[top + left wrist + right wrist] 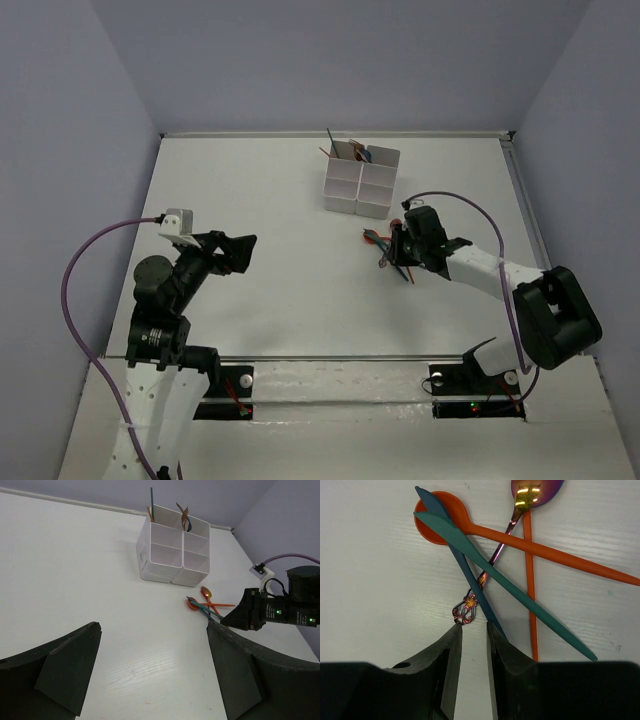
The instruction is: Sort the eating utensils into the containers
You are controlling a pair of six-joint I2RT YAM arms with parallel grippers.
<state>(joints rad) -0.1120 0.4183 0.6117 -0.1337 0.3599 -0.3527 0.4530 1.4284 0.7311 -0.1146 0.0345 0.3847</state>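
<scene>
R gripper (473, 630) down low at the loose pile on the table (290, 300), fingers nearly together w/ only a thin slit btwn them, clamped on nothing. Curly handle end of the shiny spoon (532, 490) right at the tips, can't tell if touching. 5 utensils in that pile, all flat and crossing each other: orange spoon (570, 561) w/ its round bowl far left and handle running off to the right, teal knife (451, 536) and blue knife (429, 502) both lying w/ blades over that bowl, orange stick (529, 575) running straight down under the teal one, plus the shiny spoon w/ its bowl at the top edge of the wrist view. Pile just in front of the box (160, 562), near but not touching. Box = white, 6 cells, 2 by 3, upright. Only the 2 back cells filled afaict: thin teal stick (152, 502) + an orange one in the back-left, brownish fork (182, 512) + something dark in the back-right. Other 4 look bare. L gripper (152, 630) wide apart, holding nothing, hanging over bare table well off to the left of box and pile.
</scene>
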